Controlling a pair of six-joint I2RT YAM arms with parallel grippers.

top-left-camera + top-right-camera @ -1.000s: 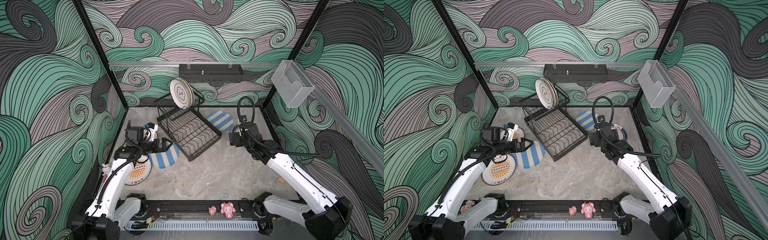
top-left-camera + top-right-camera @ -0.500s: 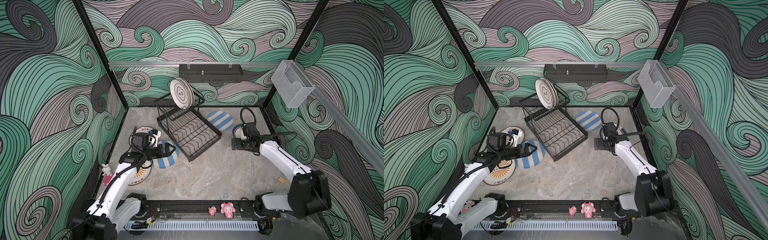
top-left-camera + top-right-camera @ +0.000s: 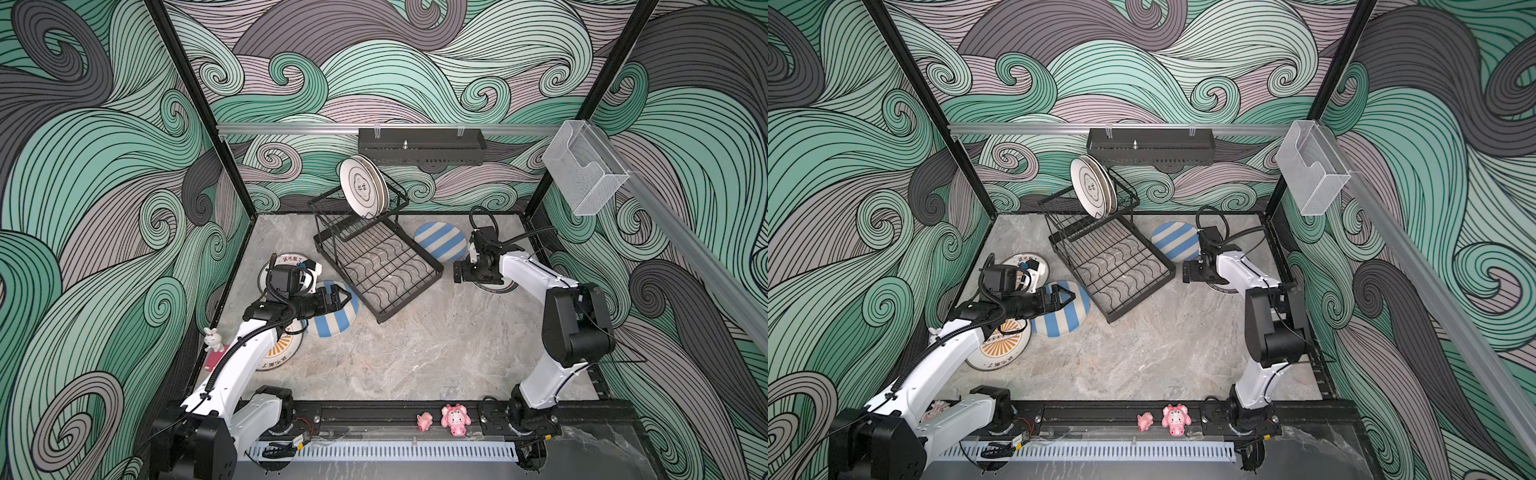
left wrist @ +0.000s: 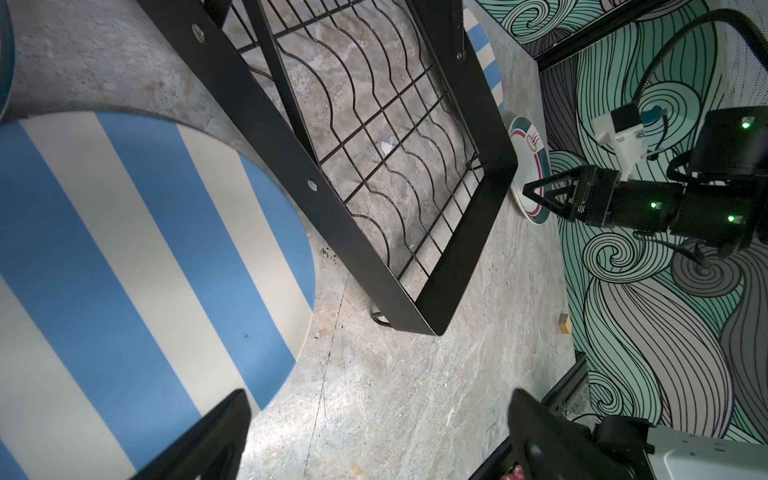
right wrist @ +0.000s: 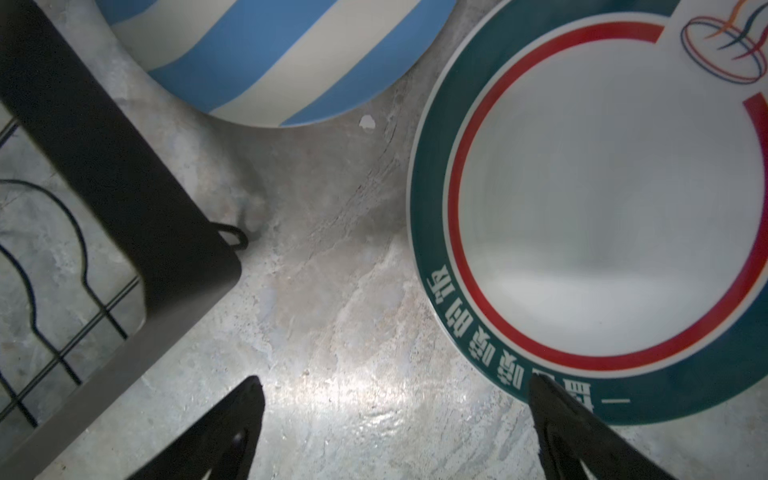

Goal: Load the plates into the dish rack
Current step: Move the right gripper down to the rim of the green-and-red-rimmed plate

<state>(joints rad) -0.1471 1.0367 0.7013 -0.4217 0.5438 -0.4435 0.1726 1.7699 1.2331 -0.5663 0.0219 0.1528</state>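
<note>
Right of the dish rack (image 3: 415, 294), low over the counter (image 3: 415, 353): right end effector (image 5: 395, 384) spread wide and gripping nothing, bare stone between the fingers, one fingertip (image 5: 557, 411) over the lettered edge of the teal-rimmed plate (image 5: 602, 208), contact there not discernible. Left of the rack: left end effector (image 4: 378, 399) equally wide and empty, poised at the edge of the near blue-striped plate (image 4: 124, 249). Elsewhere, upright plates (image 3: 362, 187) in the rack's raised basket (image 3: 332, 214), with a second striped plate (image 3: 440, 247), a red-lettered plate (image 3: 286, 261) and an orange-sunburst plate (image 3: 282, 353) flat on the counter.
</note>
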